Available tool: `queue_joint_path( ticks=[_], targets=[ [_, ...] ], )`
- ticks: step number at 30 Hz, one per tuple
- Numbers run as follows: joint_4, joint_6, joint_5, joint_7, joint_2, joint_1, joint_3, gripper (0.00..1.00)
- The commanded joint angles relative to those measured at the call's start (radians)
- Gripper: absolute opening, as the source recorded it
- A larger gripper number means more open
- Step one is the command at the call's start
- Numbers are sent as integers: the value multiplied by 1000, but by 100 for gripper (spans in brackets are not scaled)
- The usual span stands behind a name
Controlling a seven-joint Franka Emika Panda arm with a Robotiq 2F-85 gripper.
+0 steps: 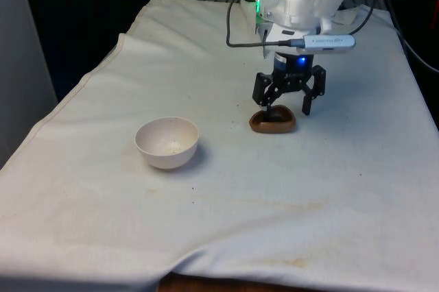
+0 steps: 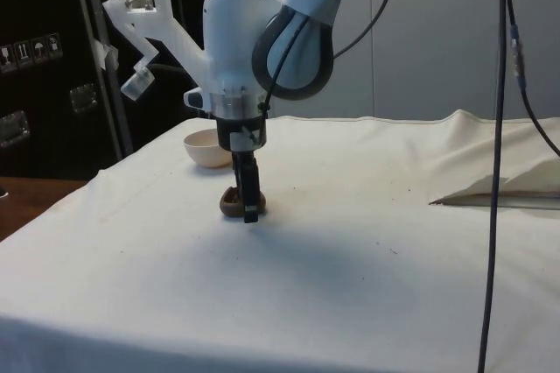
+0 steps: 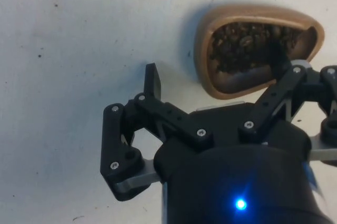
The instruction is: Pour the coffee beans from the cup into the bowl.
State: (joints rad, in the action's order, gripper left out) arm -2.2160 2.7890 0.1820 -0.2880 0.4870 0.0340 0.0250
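White cloth [image 1: 329,189] bears pale bowl [image 1: 167,142] toward the front view's left, well apart from brown cup [image 1: 272,123], where the spread gripper [image 1: 289,108] straddles one rim (wrist view alone shows coffee beans [image 3: 242,48] inside).

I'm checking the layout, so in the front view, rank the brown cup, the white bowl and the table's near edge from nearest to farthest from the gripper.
1. Brown cup: directly beneath the gripper.
2. White bowl: towards the front view's left.
3. Table's near edge: farthest, along the front.
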Motion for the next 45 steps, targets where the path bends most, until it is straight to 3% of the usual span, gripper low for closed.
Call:
queue_joint_path(
  ticks=[1,5,6,7,12,14,15,16,20,25,28,30,36,40,45],
  targets=[
    [-1,3,-9,-9,2,-9,10,100],
    [-2,2,-11,-12,1,-14,12,100],
    [0,0,0,-1,0,-3,0,100],
    [-2,1,-12,-13,1,-15,14,100],
    [-1,-6,-20,-16,2,-21,20,100],
    [0,-10,-20,-15,2,-20,20,100],
    [0,-6,-3,-1,0,-6,2,100],
    [0,-10,-18,-13,2,-18,18,100],
    [0,-8,-11,-8,1,-12,10,100],
    [0,-5,-6,-3,1,-8,5,68],
    [0,-5,-5,-3,1,-8,4,58],
    [0,-4,-4,-2,1,-7,3,41],
    [1,-7,-3,-1,-3,-6,5,10],
    [0,-6,-3,-1,-2,-7,5,3],
    [0,-7,-3,0,-3,-6,6,3]
  ],
)
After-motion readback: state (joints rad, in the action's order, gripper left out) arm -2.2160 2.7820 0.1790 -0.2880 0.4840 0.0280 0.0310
